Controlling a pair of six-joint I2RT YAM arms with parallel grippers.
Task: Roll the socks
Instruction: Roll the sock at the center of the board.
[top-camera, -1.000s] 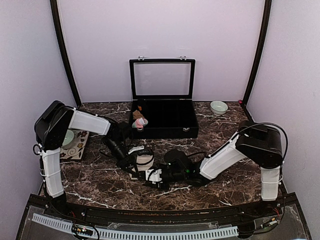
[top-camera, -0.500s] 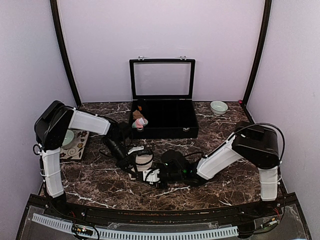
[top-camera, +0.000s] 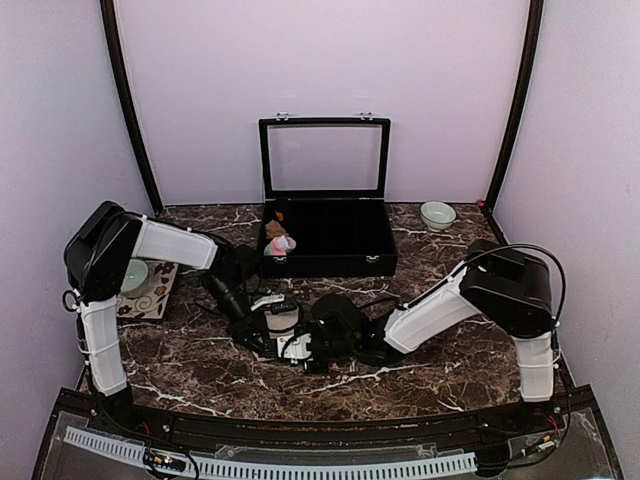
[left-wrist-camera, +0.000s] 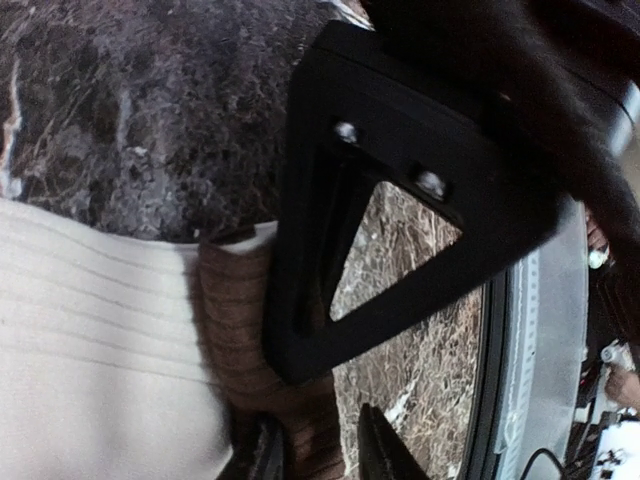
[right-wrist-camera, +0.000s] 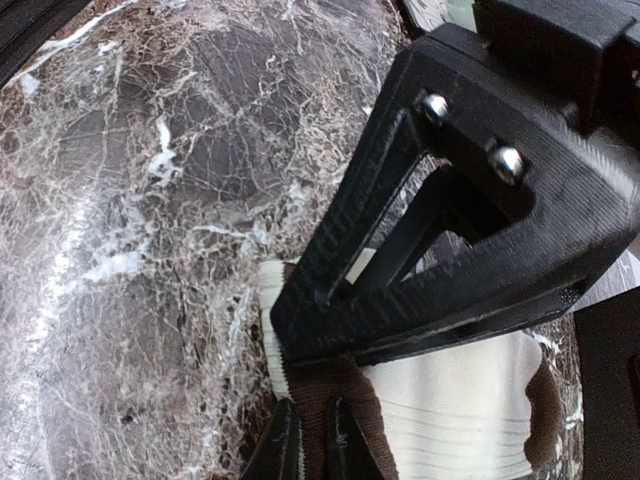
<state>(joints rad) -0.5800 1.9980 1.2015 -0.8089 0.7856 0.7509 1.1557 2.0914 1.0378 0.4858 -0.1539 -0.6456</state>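
Observation:
The cream-beige sock (top-camera: 285, 318) lies bunched on the marble table between both grippers. In the right wrist view its cream body (right-wrist-camera: 450, 410) and brown band (right-wrist-camera: 345, 395) show, and my right gripper (right-wrist-camera: 312, 445) is shut on that brown band. My left gripper (left-wrist-camera: 320, 455) stands open, its jaws a little apart around the sock's other brown band (left-wrist-camera: 240, 330), with a gap on one side. From above, the left gripper (top-camera: 262, 324) and right gripper (top-camera: 300, 347) meet at the sock. The pink sock (top-camera: 281, 244) rests at the front left of the black box.
An open black box (top-camera: 345, 262) with a raised glass lid stands at the back centre, a small tan-brown bundle (top-camera: 275, 228) inside it. A pale green bowl (top-camera: 437, 214) sits at the back right. A patterned mat (top-camera: 152, 296) with a bowl (top-camera: 134, 274) lies at the left.
My right arm has slid left to the cream sock and its jaws have closed on the brown band. The left gripper's jaws have parted from shut.

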